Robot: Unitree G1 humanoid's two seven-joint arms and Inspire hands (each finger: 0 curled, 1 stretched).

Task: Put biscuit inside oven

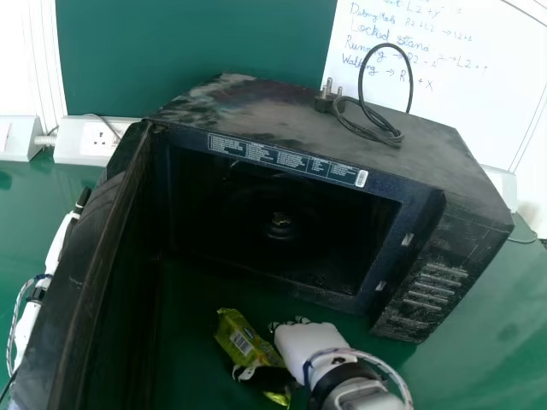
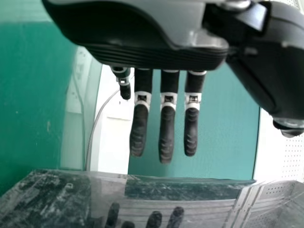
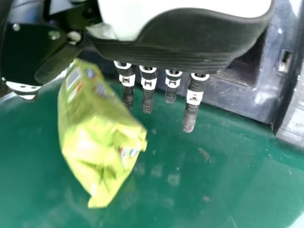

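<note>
Surface: glossy green bench (image 1: 504, 299), w/ reflections & small specks. Room bkgd: dark green panel (image 1: 197, 43), whiteboard (image 1: 444, 51) w/ handwriting, white socket strip (image 1: 98, 141) along the back.

Oven (image 1: 427, 145): black, boxy, set at an angle, door (image 1: 90, 256) swung wide on the L side. Inside: dark cavity w/ a small round hub (image 1: 279, 226) on its floor. Printed label (image 1: 286, 160) runs along the frame above the opening. Top is dusty & smeared, w/ a looped black cable (image 1: 410, 85) & plug (image 1: 325, 101) lying on it.

Biscuit packet (image 1: 244, 342): outside the oven, in front of the opening, just beside the R hand (image 1: 312, 346). Crinkly yellow-green wrapper, tilted, w/ a barcode patch. R fingers (image 3: 190, 118) straight & apart, thumb away from them, packet b/w; can't tell if it's gripped or resting on the bench.

L hand (image 1: 58, 246): beyond the door, fingers (image 2: 166, 133) straight, close together.
</note>
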